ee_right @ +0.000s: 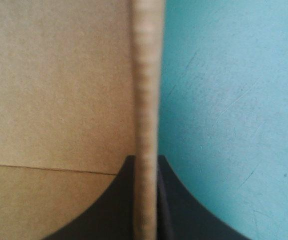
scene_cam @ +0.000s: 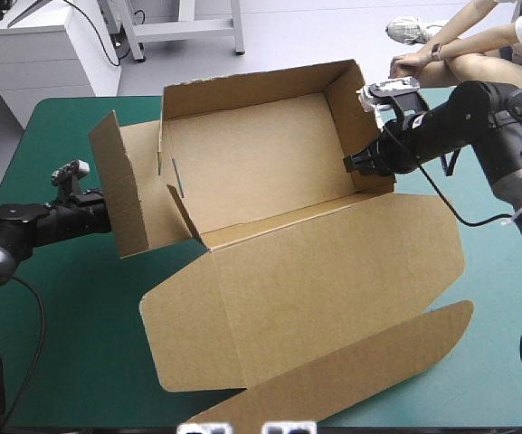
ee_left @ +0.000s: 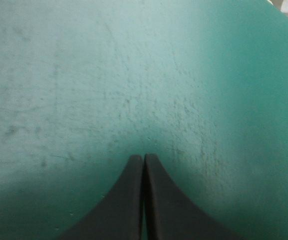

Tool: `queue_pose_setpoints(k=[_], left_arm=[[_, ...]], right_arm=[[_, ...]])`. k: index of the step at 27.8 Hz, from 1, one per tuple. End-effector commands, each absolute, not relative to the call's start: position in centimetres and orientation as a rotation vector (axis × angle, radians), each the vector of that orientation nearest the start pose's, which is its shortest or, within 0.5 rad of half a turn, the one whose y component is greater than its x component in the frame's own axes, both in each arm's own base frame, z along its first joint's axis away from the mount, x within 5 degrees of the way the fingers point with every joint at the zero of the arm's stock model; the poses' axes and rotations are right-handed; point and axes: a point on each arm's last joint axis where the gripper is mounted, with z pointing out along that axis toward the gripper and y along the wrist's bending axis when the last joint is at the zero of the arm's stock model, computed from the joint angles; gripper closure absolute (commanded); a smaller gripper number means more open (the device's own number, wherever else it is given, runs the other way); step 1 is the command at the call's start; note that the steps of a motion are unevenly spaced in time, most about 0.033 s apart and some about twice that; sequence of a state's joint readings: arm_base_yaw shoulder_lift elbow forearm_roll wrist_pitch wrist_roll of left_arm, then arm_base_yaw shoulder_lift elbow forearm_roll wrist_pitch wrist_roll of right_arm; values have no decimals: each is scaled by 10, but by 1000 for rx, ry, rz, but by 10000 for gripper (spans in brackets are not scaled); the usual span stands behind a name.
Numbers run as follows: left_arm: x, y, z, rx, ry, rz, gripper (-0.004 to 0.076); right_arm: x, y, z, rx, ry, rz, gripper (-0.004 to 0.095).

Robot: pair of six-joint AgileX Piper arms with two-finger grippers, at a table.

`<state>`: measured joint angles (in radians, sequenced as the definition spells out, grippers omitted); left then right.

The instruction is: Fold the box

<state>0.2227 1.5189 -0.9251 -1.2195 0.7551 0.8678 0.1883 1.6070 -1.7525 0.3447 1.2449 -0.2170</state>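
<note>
Your brown cut-board box [scene_cam: 270, 271] sits midway on the teal-green desk [scene_cam: 61, 298], far and right walls raised, right pincer [scene_cam: 358, 163] clamping the right wall, left pincer [ee_left: 144, 159] clenched empty beside the splayed left wall; tucking remains, the lid lying flat nearside.

Left hand [ee_left: 144, 158]: two broad black fin-shaped fingers [ee_left: 119, 210] pressed side to side, tips meeting in one pointed arch. Ahead and to both sides, teal-green bench cover [ee_left: 134, 75], faintly scuffed and speckled. Contact with cover not discernible.
</note>
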Motion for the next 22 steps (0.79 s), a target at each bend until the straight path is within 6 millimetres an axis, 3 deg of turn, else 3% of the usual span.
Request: queue_pose_setpoints(k=[1,8,15,22], left_arm=[[309,-10,281,-134,2207,-910,733],[315,-36,314,-9,2160,-1024,733],[318,-47,351,62,2093,-1112,733],[316,-55,369,78,2032,-1233,732]], right_arm=[[319,91,428,-452,2435,481,925],[334,88,420,-397,2427,410,925],[343,83,412,-357,2446,330,924],[350,81,404,-344,2471,280,924]])
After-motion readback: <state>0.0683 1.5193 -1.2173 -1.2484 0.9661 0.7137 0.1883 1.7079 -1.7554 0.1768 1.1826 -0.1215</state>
